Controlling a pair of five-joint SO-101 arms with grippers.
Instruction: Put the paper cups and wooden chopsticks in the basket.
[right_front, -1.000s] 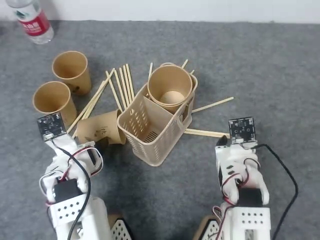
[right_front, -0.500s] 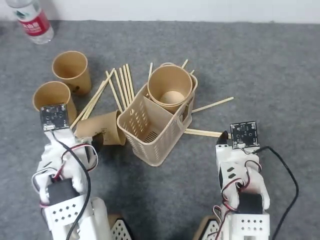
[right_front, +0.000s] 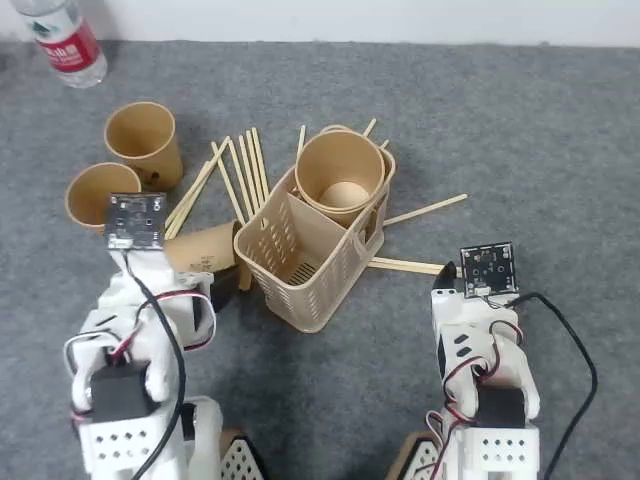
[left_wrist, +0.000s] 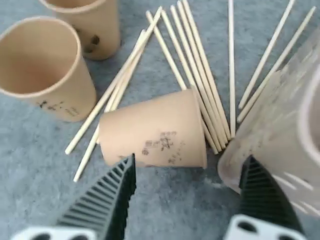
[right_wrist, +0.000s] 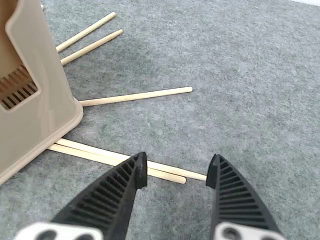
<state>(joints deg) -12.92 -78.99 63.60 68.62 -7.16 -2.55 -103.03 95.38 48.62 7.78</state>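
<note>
Left fingers (left_wrist: 112, 200) wide before tipped cup (left_wrist: 152, 130)

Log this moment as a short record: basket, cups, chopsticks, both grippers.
basket: upright, near compartment empty
cup inside: upright in the far compartment
tipped cup: on its side beside the basket
standing cups: two, on the mat
chopsticks: loose on the mat, on both sides of the basket
left gripper: open, aimed at the tipped cup
right gripper: open, above a chopstick pair
</note>
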